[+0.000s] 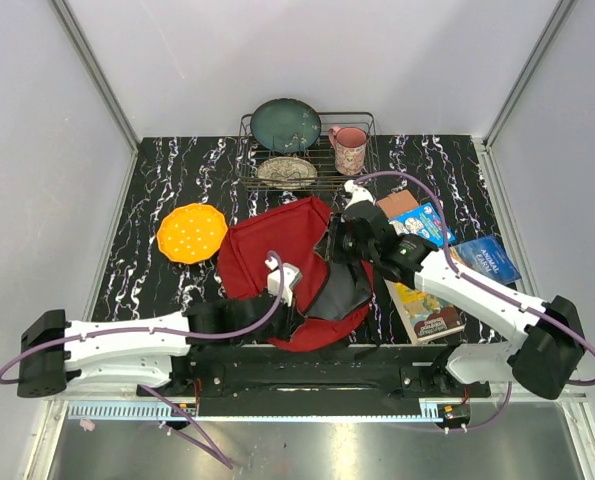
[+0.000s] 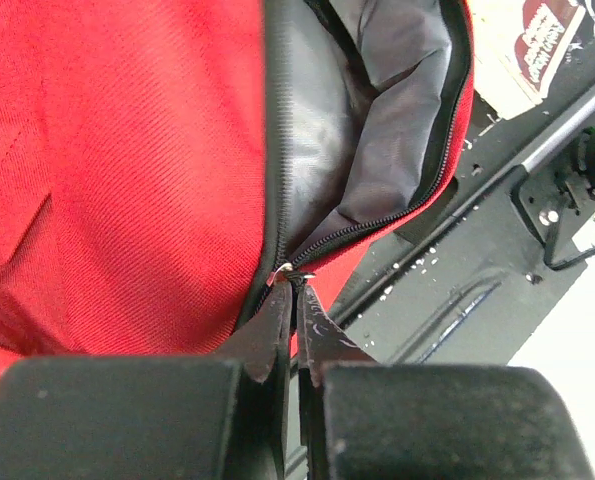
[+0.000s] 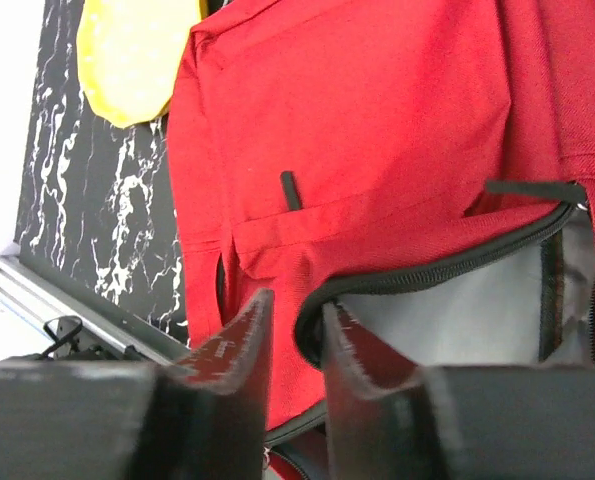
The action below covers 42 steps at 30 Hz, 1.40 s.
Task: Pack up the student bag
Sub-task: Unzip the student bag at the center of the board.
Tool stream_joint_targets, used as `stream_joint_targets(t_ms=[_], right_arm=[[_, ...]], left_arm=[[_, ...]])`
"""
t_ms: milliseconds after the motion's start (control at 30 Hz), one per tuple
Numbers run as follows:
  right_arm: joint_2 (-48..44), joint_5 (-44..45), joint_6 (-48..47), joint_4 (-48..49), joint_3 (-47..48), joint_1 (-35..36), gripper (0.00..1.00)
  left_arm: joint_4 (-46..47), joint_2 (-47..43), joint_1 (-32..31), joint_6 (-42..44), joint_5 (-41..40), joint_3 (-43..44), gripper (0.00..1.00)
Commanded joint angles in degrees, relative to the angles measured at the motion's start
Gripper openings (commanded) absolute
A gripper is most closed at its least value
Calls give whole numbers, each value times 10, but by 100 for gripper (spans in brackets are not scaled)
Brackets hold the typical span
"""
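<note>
Pinching the near end of the zip, the left fingers (image 2: 289, 300) are clamped on the rim of the student bag (image 1: 262, 250); its red body runs lengthwise away beyond them. The right fingers (image 3: 265, 318) stand a narrow slit apart, holding nothing; the bag's open mouth and grey lining lie just past their tips. By my judgement the right arm is nearer the books (image 1: 427, 305), on the bench to its outer side; a yellow plate (image 1: 192, 232) beyond the bag obstructs nothing.
</note>
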Motion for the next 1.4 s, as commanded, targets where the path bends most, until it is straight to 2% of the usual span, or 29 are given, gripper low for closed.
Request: stream_joint_targets(t_ms=[0, 33, 67, 133, 367, 467, 600, 833, 933, 1067, 1100, 1167, 1200, 1300, 1367], right_arm=[[-27, 12, 18, 5, -24, -28, 37], [-36, 7, 29, 5, -36, -33, 46], [-58, 6, 35, 5, -48, -42, 63], [-107, 1, 66, 4, -98, -45, 75], [-217, -37, 180, -1, -239, -46, 79], [-250, -67, 211, 51, -294, -45, 79], [-234, -114, 231, 129, -318, -45, 78], [-166, -139, 220, 217, -306, -45, 76], [-129, -159, 241, 270, -314, -35, 71], [-88, -173, 249, 291, -310, -26, 45], [-90, -166, 249, 295, -312, -27, 28], [-116, -142, 247, 288, -311, -26, 15], [-128, -112, 236, 272, -304, -26, 0], [-170, -28, 183, 156, -262, -28, 0], [-188, -15, 163, 111, -244, -43, 0]], left_arm=[[98, 56, -2, -10, -47, 42, 0], [104, 65, -2, -13, -55, 44, 0], [113, 79, -2, -15, -61, 46, 0], [124, 94, -1, -18, -80, 49, 0], [144, 103, -1, -6, -76, 55, 0], [156, 108, -1, 2, -60, 52, 0], [167, 120, -1, 11, -37, 52, 0], [173, 135, 0, 12, -22, 54, 0], [180, 135, -1, 9, -21, 51, 0], [181, 137, -1, 15, -17, 57, 0], [176, 136, -1, 15, -24, 60, 0], [151, 132, -1, 11, -37, 62, 0], [137, 132, -1, 8, -51, 64, 0], [85, 117, -1, 5, -63, 64, 0], [64, 97, -1, 1, -66, 51, 0]])
